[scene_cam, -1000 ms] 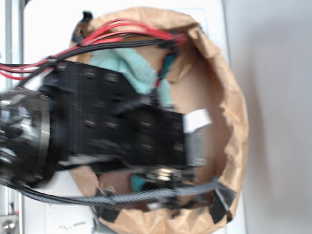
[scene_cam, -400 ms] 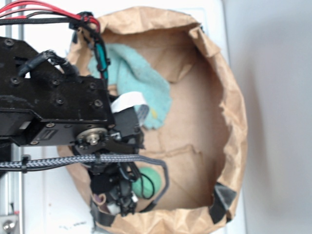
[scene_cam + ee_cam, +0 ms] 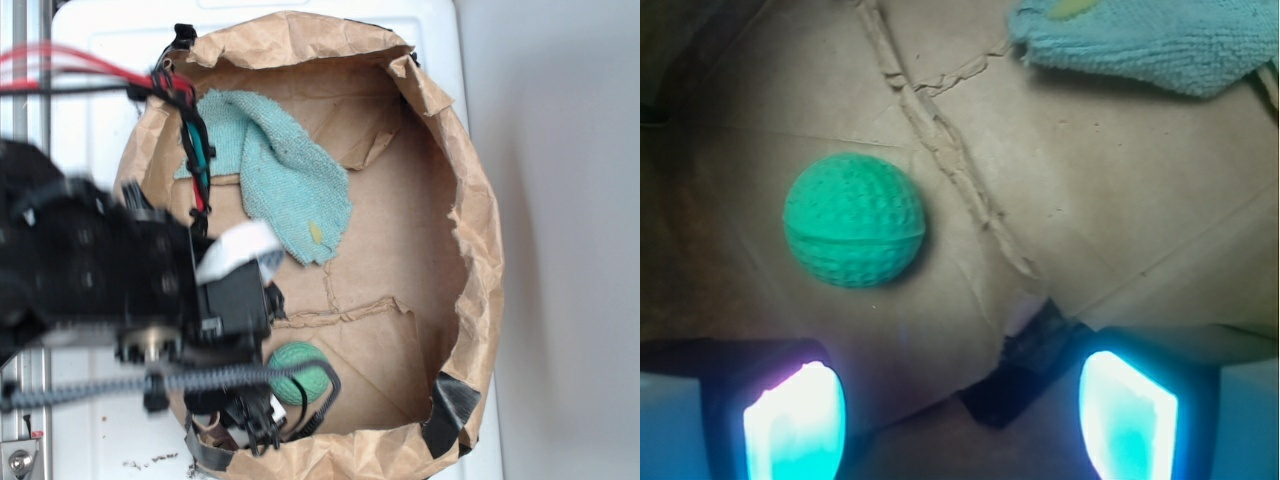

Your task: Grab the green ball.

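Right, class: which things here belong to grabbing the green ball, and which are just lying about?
Belongs to the job:
green ball
gripper, open, ball not between its fingers

Just lying about:
teal cloth rag
brown paper bag holding both

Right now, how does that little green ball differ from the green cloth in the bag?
The green ball is a round, dimpled sphere; the cloth is flat, rumpled terry. The ball is a deeper green, the cloth paler teal with a yellowish spot. The ball sits close to the pincer, the cloth farther away. Both rest on the brown paper.
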### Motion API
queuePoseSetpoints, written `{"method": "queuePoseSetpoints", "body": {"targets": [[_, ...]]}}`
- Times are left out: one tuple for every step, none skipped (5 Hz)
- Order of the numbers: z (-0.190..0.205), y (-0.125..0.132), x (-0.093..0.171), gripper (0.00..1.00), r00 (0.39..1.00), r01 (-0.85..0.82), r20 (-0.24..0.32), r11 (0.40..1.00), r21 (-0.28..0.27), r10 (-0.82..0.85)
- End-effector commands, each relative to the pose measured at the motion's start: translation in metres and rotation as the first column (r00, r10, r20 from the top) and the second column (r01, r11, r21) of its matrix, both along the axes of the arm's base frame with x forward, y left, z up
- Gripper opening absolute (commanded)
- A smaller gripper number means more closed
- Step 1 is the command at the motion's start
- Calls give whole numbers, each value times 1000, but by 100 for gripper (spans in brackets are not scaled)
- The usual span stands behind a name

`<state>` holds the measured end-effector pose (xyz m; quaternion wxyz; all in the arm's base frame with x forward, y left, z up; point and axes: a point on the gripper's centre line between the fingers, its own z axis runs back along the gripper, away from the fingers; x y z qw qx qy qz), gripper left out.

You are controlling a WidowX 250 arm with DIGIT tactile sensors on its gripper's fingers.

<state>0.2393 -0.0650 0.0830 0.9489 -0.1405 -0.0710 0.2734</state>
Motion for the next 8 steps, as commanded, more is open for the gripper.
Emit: {"method": "queuePoseSetpoints", "body": {"targets": [[7,-17,20,100,999,23,33,1000,-7,-23],[3,-21,40,100,1000,-5,22,1000,0,5],[-3,-22,57,100,999,-26,21,1000,18,25],[-15,-19,73,100,999,-54,12,997,57,53],[-20,-18,74,0,999,-42,-20,997,71,44],[-14,-14,72,0,999,-36,-19,997,61,37],[-2,-7,71,0,999,-34,-6,999,38,34],[20,7,71,0,998,-63,17,997,33,63]]}}
